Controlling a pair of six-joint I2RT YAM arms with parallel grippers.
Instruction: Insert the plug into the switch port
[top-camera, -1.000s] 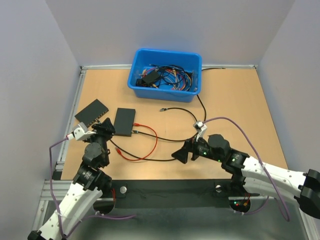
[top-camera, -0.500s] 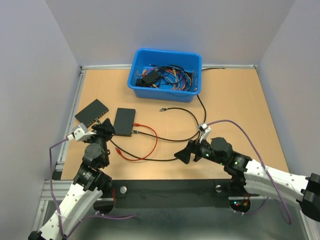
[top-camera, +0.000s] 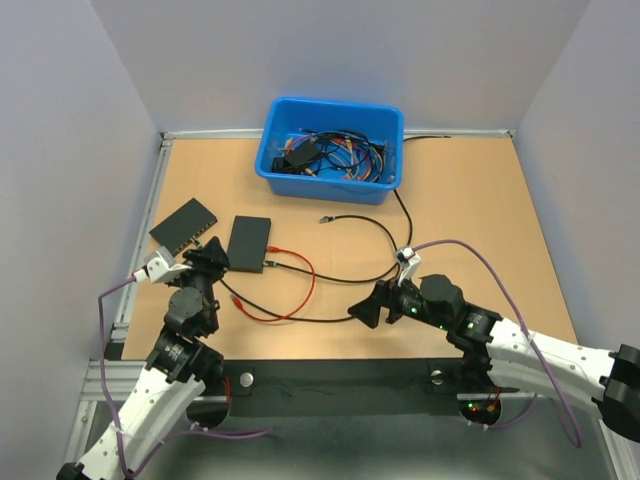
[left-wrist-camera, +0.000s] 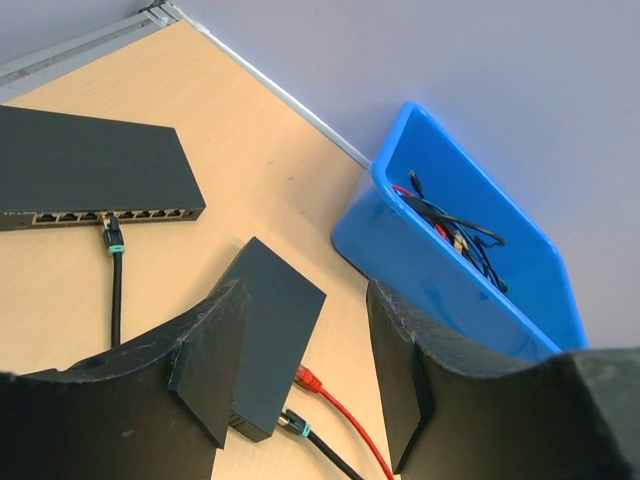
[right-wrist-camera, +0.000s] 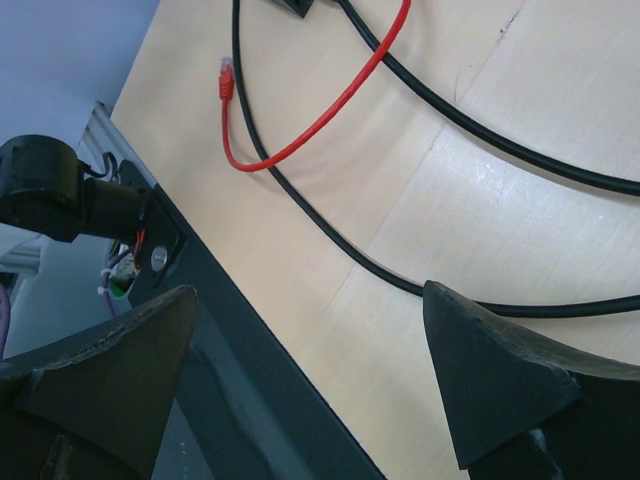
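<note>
Bring the wide-open, empty right gripper (right-wrist-camera: 310, 300) to the plug (right-wrist-camera: 226, 78), lying loose near the tabletop's near edge, left of middle. Pinch its red boot squarely, avoiding the black cable (right-wrist-camera: 330, 240). Brace the switch (top-camera: 250, 243) with the half-open, empty left gripper (left-wrist-camera: 305, 340).

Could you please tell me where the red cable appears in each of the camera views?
Top external: the red cable loops left of centre, just right of the small black switch.
Left wrist: the red cable is at bottom centre, leaving the switch's near corner.
Right wrist: the red cable curves through the upper half to its free plug.
Shared landmark: the small black switch, clear in the top and left wrist views only.
</note>
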